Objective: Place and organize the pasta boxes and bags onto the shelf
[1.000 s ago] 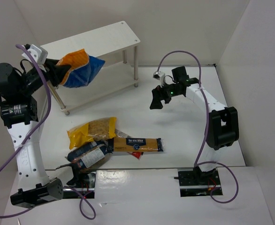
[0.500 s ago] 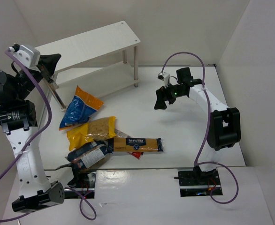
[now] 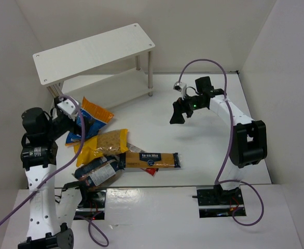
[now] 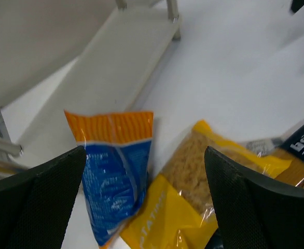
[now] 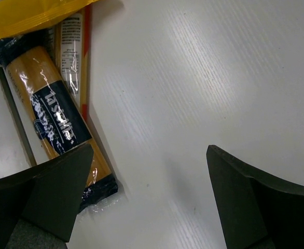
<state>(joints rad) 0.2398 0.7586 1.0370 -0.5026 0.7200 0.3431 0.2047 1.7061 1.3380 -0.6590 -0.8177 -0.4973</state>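
Note:
The white two-tier shelf (image 3: 95,49) stands at the back left, its boards bare; its lower board (image 4: 105,78) also shows in the left wrist view. The blue bag with the orange end (image 3: 92,115) (image 4: 113,176) lies on the table in front of the shelf. My left gripper (image 3: 71,127) (image 4: 144,207) hovers open well above it, holding nothing. The yellow bag (image 3: 102,145) (image 4: 188,187) lies beside it, with the dark bag (image 3: 95,174) nearer me. The long yellow-orange pasta box (image 3: 152,160) (image 5: 58,124) lies flat at centre. My right gripper (image 3: 178,111) (image 5: 147,202) hangs open over bare table.
White walls close in the table on the left, back and right. The shelf's thin metal legs (image 3: 150,78) stand near the blue bag. A purple cable (image 3: 204,62) loops above the right arm.
The blue bag left my left gripper and fell from shelf height to the table. The left arm swung down over it and its jaws opened. The right arm barely moved.

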